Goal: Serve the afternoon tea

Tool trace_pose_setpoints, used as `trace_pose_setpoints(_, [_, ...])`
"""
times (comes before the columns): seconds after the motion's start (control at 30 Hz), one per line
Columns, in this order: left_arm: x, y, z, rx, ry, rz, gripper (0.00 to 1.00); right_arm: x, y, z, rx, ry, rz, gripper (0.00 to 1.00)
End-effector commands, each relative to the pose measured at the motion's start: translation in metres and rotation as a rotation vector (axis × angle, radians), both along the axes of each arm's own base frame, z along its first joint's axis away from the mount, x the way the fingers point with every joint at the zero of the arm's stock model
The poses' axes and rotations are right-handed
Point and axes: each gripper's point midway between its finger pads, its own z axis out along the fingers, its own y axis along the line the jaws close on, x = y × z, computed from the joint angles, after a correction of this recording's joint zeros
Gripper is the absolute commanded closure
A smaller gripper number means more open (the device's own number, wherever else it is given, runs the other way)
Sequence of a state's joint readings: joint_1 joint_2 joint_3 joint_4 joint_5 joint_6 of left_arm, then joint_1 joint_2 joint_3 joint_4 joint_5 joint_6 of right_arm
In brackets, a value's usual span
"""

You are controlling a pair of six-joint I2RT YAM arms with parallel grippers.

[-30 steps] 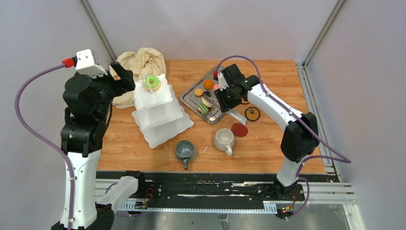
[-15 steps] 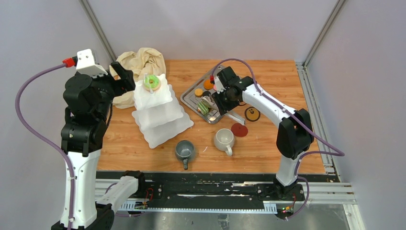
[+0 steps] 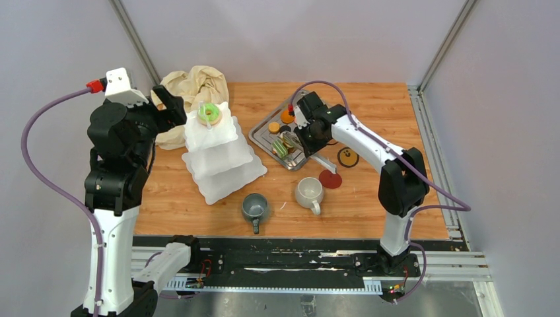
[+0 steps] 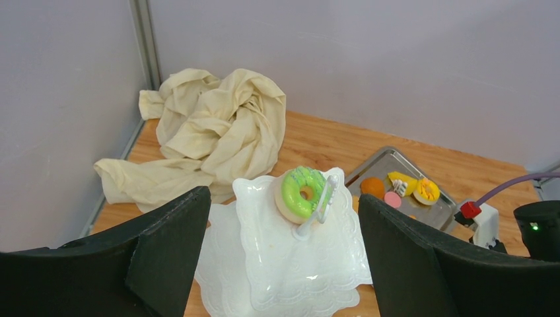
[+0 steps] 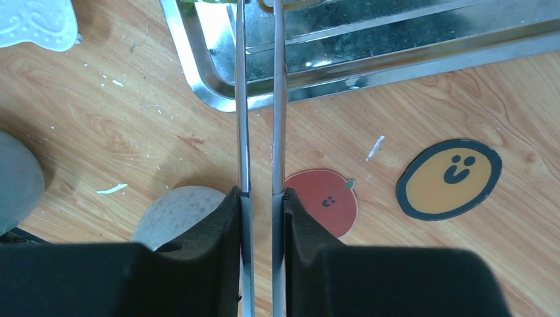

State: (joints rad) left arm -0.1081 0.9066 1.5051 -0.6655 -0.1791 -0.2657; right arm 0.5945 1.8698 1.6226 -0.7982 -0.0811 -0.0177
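Right gripper [image 5: 259,198] jaws clamped on tongs [image 5: 277,99], tips at tray [image 5: 409,59] pastry [image 3: 281,148], apparently for transfer; left gripper [image 4: 284,244] jaws apart over stand [image 4: 264,198], upper left.

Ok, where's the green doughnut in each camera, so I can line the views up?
Top external: the green doughnut is left of centre, on the top tier of the white stand.
Left wrist: mid-frame, on the same top tier.
Right wrist: not in it.
Shared landmark: the steel tray, right of the stand from above, at the right in the left wrist view, and along the top edge in the right wrist view.
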Motion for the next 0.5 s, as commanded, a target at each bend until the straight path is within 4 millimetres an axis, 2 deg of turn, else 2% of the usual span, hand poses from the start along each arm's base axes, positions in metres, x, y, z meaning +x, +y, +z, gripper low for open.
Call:
trace_pose_setpoints(0.0, [0.0,0.0,0.006,0.002,-0.032,0.001,0.13,0.001,0.0,0.038,0.025,-0.084,-0.005,0.96])
trace_pose_setpoints(0.07, [0.0,0.0,0.005,0.001,-0.03,0.0,0.13,0.0,-0.003,0.049,0.028,-0.109,-0.011,0.99])
trace_pose_setpoints(0.23, [-0.001,-0.001,0.005,-0.002,-0.031,-0.004,0.13,-0.004,-0.014,0.07,0.016,-0.161,-0.019,0.99])
trace_pose_setpoints(0.47, [-0.001,-0.002,0.006,-0.004,-0.032,-0.006,0.13,-0.014,-0.044,0.05,-0.109,-0.148,-0.056,0.99])
